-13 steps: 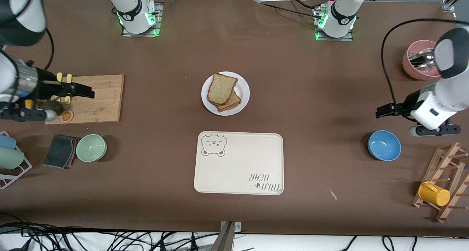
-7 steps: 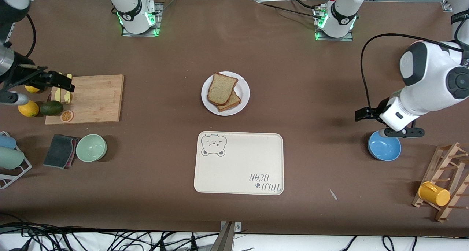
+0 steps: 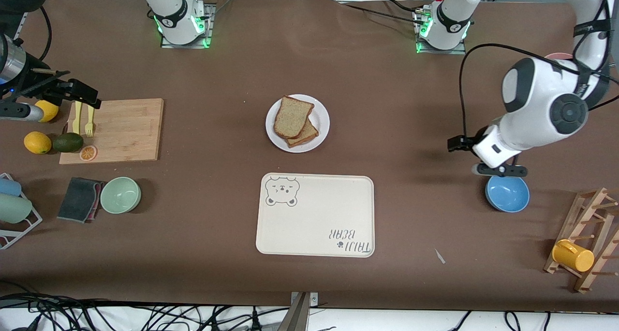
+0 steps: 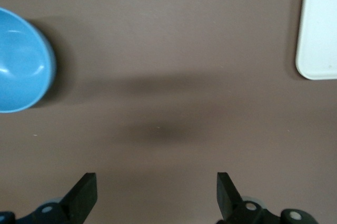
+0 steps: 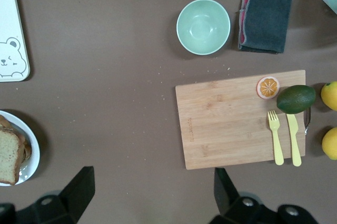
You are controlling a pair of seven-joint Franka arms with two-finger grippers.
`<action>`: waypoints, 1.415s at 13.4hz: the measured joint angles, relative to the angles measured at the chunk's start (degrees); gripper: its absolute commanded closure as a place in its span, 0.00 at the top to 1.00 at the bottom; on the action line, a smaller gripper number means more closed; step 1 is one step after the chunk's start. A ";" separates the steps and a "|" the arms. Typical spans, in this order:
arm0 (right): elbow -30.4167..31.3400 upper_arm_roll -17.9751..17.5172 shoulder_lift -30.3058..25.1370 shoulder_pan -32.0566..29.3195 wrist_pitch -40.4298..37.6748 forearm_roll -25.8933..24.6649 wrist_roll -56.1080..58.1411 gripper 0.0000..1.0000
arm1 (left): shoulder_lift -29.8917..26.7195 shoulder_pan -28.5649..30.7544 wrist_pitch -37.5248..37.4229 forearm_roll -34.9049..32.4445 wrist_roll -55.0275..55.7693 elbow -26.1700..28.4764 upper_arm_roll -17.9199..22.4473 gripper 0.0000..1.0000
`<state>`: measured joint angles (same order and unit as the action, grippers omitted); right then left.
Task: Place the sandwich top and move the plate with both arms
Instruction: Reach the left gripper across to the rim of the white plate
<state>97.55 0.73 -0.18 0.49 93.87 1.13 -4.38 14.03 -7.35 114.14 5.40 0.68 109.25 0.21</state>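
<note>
Right now you are looking at the sandwich top (image 3: 292, 116) lying on the plate (image 3: 321, 116), leaning skewed over the smaller golden-brown slice (image 3: 305, 136) beneath it, so the two are not squared up. The plate is sitting near the middle of the table, farther from the front camera than the bear-print tray (image 3: 315, 216), which lies close by and is carrying nothing.

Your left gripper (image 3: 454, 143) is hanging with its jaws spread wide and nothing between them, over bare tabletop beside the blue bowl (image 3: 507, 194), toward the left arm's end. In the left wrist view its fingertips (image 4: 84, 190) are framing only brown table, with the bowl and a corner of the tray at the edges.

Your right gripper (image 3: 89, 98) is likewise released and carrying nothing, hovering over the corner of the cutting board (image 3: 125, 128) where the yellow fork (image 3: 89, 123) and knife (image 3: 76, 118) are lying. The right wrist view is already catching the plate's rim (image 5: 32, 150).

Both claws being wide probably suits an approach from opposite ends: one to straighten the bread, then both to pinch the plate's rim. Judging by the layout, the tray is the likely place for the plate, and neither step looks started.
</note>
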 measured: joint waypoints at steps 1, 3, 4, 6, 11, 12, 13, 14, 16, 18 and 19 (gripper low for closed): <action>0.00 0.01 -0.01 0.00 0.10 0.01 0.00 1.00 | 0.09 -0.40 1.22 0.60 0.26 0.89 -1.06 1.00; 0.00 0.01 -0.02 0.00 0.17 0.02 0.00 1.00 | 0.60 -1.18 5.11 4.71 0.47 3.47 -2.02 1.00; -0.01 0.01 -0.07 0.00 0.23 0.02 0.00 1.00 | 1.10 -1.51 7.29 7.29 0.46 5.07 -2.18 1.00; -0.02 0.01 -0.12 0.00 0.30 0.02 0.00 1.00 | 2.17 -1.85 10.59 11.16 0.36 7.52 -3.11 1.00; -0.05 -0.32 -0.15 0.02 0.41 0.02 0.00 1.00 | 4.90 -4.42 14.78 25.90 0.23 9.66 -6.47 1.00; -0.05 -0.42 -0.15 0.02 0.41 0.02 0.00 1.00 | 5.63 -5.38 15.14 29.41 0.06 9.76 -6.52 1.00; -0.06 -0.48 -0.15 0.03 0.41 0.02 0.00 1.00 | 6.38 -6.24 15.76 32.76 -0.72 9.79 -6.56 1.00; -0.06 -0.50 -0.15 0.04 0.42 0.02 0.00 1.00 | 7.08 -6.96 16.47 36.23 -2.75 9.79 -6.58 1.00; -0.07 -0.56 -0.15 0.09 0.45 0.02 0.00 1.00 | 7.93 -7.73 16.82 42.90 -7.70 9.79 -6.62 1.00; -0.11 -0.67 -0.16 0.17 0.46 0.02 0.00 1.00 | 8.50 -8.19 16.82 49.18 -12.47 9.81 -6.62 1.00; -0.12 -0.68 -0.15 0.19 0.47 0.02 0.00 1.00 | 8.83 -8.59 16.81 52.57 -14.96 9.87 -6.64 1.00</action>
<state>97.43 0.05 -0.34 0.68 94.33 1.14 -4.38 22.87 -15.95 130.95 57.96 -14.28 119.12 -6.43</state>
